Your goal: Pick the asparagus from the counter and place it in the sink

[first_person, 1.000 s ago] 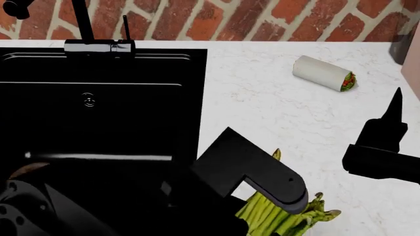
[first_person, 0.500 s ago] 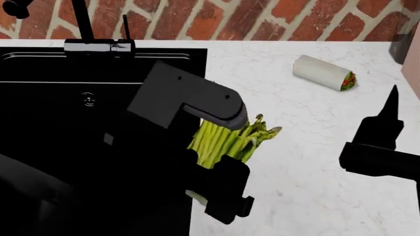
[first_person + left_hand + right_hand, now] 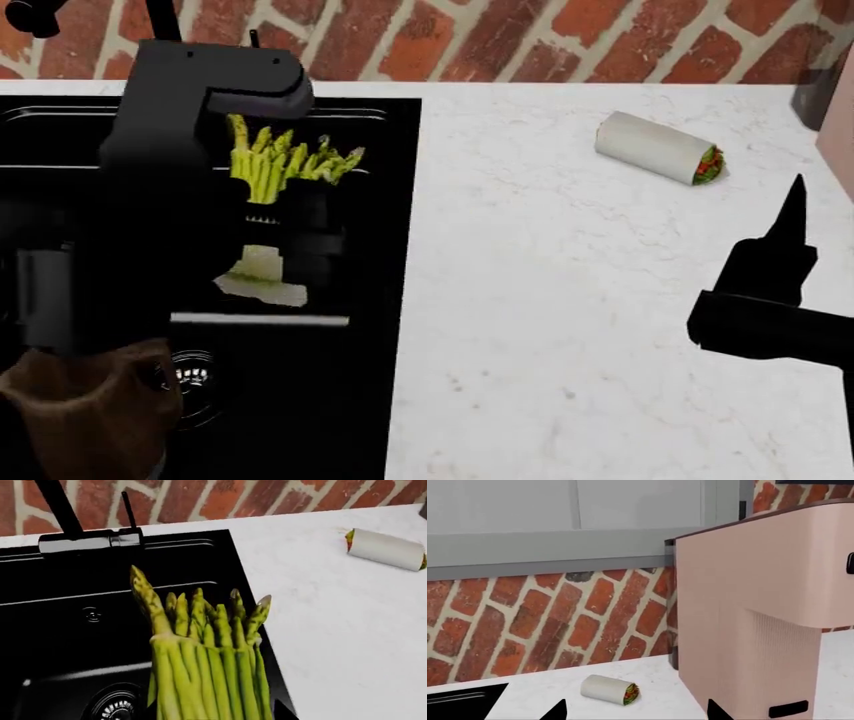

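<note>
My left gripper (image 3: 274,225) is shut on the asparagus (image 3: 274,175), a bunch of bright green spears with whitish cut bases, and holds it in the air over the black sink (image 3: 80,210). In the left wrist view the asparagus (image 3: 203,665) points toward the faucet (image 3: 87,537), with the sink's round metal drain (image 3: 117,710) below it. The white marble counter (image 3: 601,300) lies to the right of the sink. My right gripper (image 3: 787,250) is open and empty above the counter's right side; its fingertips (image 3: 557,711) show wide apart in the right wrist view.
A white rolled wrap (image 3: 661,148) with red-green filling lies on the counter at the back right, also in the right wrist view (image 3: 608,690). A pink appliance (image 3: 760,620) stands at the far right. A brick wall (image 3: 534,40) runs behind the counter.
My left gripper has lifted the asparagus off the counter's front edge and carried it up and to the left, over the sink. The right arm has barely moved.
</note>
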Controlling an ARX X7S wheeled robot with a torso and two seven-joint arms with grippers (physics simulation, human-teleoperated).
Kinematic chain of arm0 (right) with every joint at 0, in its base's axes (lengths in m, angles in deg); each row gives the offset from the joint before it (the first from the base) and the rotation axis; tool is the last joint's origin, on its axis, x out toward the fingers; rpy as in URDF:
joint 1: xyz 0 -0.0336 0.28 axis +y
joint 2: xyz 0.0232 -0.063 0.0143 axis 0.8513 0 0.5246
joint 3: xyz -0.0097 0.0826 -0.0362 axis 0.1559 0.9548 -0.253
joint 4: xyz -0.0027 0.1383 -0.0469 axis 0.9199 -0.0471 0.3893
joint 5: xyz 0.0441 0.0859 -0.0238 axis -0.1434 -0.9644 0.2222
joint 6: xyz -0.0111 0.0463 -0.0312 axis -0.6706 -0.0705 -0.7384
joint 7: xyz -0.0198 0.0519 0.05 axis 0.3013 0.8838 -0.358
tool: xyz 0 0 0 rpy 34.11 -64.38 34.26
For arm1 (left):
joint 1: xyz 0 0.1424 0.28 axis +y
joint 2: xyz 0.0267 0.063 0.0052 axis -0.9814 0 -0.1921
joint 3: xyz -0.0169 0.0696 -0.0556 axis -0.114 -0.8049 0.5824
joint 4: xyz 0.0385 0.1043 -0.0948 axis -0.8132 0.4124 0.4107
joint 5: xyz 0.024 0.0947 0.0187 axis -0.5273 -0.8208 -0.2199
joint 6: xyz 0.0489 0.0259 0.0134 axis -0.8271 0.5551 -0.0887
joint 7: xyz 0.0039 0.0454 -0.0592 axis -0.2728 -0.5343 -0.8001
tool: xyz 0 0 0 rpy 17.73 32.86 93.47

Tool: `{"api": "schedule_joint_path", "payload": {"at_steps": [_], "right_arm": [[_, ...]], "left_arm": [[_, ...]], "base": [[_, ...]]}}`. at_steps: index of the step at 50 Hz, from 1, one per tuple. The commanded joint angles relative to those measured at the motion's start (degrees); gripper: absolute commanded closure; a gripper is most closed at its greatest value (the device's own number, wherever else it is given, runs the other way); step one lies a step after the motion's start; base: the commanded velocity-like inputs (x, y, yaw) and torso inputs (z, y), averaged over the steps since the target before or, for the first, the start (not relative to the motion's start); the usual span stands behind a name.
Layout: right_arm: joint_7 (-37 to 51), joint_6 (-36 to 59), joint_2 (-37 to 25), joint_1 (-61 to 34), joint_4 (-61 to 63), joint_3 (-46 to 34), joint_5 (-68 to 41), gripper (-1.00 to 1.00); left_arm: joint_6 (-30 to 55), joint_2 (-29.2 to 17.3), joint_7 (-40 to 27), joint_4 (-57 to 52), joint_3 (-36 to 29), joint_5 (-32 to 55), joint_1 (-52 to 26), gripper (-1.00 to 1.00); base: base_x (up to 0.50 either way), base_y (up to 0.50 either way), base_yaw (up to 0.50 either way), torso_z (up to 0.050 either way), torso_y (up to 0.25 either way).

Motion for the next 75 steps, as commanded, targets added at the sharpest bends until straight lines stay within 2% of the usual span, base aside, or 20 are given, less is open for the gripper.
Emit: {"api": "schedule_joint_path", "payload": {"at_steps": [1, 5, 10, 16, 23, 38, 54, 74, 75], "right_arm": [[-0.2, -0.1, 0.4, 0.0, -0.3, -0.2, 0.3, -1.00], [-0.1, 0.0, 0.3, 0.3, -0.2, 0.0, 0.0, -1.00], [0.5, 0.1, 0.0, 0.7, 0.2, 0.7, -0.8, -1.00], [0.8, 0.1, 0.0, 0.5, 0.2, 0.5, -1.0, -1.00], [1.1, 0.1, -0.3, 0.8, 0.4, 0.9, -1.6, -1.00], [0.5, -0.9, -0.3, 1.7, 0.2, 0.7, -0.8, -1.00], [-0.9, -2.8, 0.2, 4.1, 0.2, 0.8, 0.9, -1.00], [-0.4, -3.2, -0.2, 5.0, 0.7, 1.6, 0.2, -1.00], [-0.4, -3.3, -0.2, 5.0, 0.6, 1.5, 0.2, -1.00]], "left_arm": [[-2.1, -3.2, 5.3, 12.1, -1.6, -9.1, -2.3, 1.00], [-2.8, -2.6, 8.1, 18.7, -3.2, -11.9, -3.2, 1.00], [-3.9, -0.4, 15.5, 29.3, -7.2, -17.3, -4.4, 1.00], [-2.7, 0.6, 22.0, 31.5, -11.4, -20.3, -3.6, 1.00], [-1.9, 1.2, 25.5, 31.7, -13.3, -21.3, -2.6, 1.00], [-1.6, 3.4, 28.6, 33.9, -15.2, -22.3, -0.7, 1.00], [-1.4, 4.3, 30.7, 32.3, -13.5, -19.7, 0.2, 1.00], [-3.1, 6.3, 35.3, 35.1, -16.3, -22.7, 1.2, 1.00], [-3.0, 6.4, 35.4, 35.2, -16.5, -22.9, 1.2, -1.00]], "base": [[0.00, 0.00, 0.00, 0.000, 0.000], [0.00, 0.00, 0.00, 0.000, 0.003], [0.00, 0.00, 0.00, 0.000, 0.000], [0.00, 0.00, 0.00, 0.000, 0.002], [0.00, 0.00, 0.00, 0.000, 0.001], [0.00, 0.00, 0.00, 0.000, 0.001], [0.00, 0.00, 0.00, 0.000, 0.001], [0.00, 0.00, 0.00, 0.000, 0.001], [0.00, 0.00, 0.00, 0.000, 0.000]]}}
